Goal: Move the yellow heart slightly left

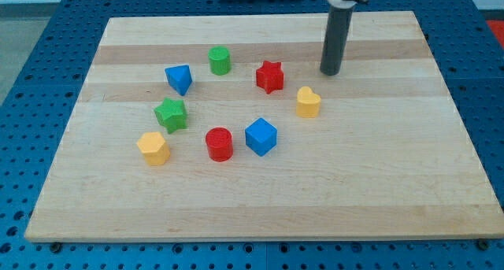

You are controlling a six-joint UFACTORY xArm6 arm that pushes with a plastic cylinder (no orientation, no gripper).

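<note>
The yellow heart (308,101) lies on the wooden board (378,183), right of the middle. My tip (331,72) stands on the board just above and to the right of the heart, a small gap apart from it. The red star (269,76) lies to the left of the heart, a little higher. The blue cube (261,136) lies below and to the left of the heart.
A loose ring of blocks fills the board's middle: a green cylinder (220,61), a blue block (179,79), a green star (171,114), a yellow hexagon block (153,148), a red cylinder (220,143). A blue perforated table surrounds the board.
</note>
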